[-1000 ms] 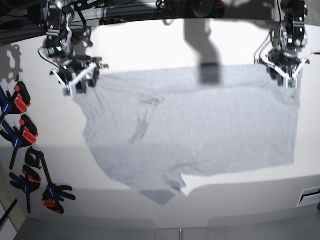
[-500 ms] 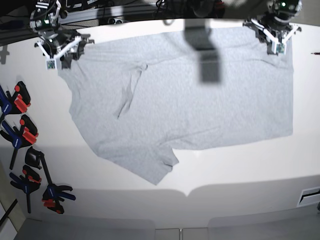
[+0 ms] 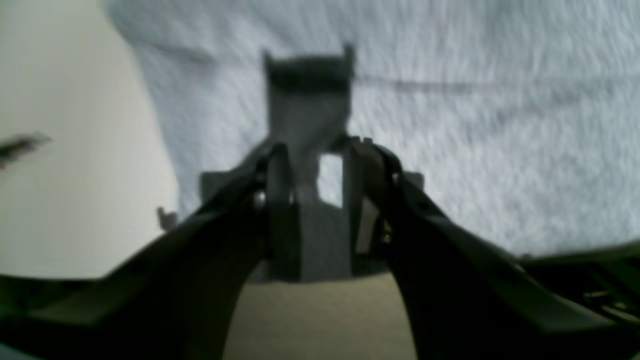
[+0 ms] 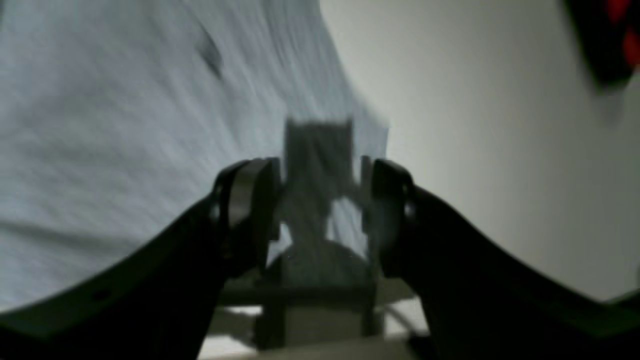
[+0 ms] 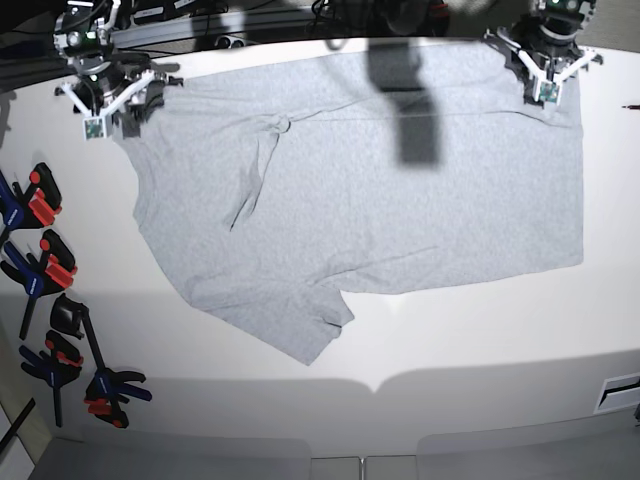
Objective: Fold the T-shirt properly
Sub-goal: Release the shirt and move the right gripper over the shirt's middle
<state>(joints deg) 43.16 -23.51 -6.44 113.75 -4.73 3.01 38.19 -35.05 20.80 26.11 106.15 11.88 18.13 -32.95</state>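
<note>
Clamps (image 5: 50, 300): a row of black spring clamps with red and blue tips is lying along the left edge of the frame, toward the far side from me, apart from the cloth.
Table (image 5: 480, 360): a pale, bare surface is stretching across the lower half of the frame.
T-shirt (image 5: 380, 190): the light grey shirt is lying spread out, plain side up, filling the middle and upper part of the frame; one sleeve is pointing toward the lower centre, and a crease is running down its upper left part.
Right gripper (image 5: 108, 95): it is sitting at the upper left corner of the cloth; in the wrist view its jaws are standing apart over the fabric's edge, and I cannot tell whether they are pinching cloth.
Left gripper (image 5: 545, 62): it is sitting at the upper right corner of the cloth; its wrist view is blurred, the jaws are standing apart above the fabric, and whether they are holding it I cannot tell.
</note>
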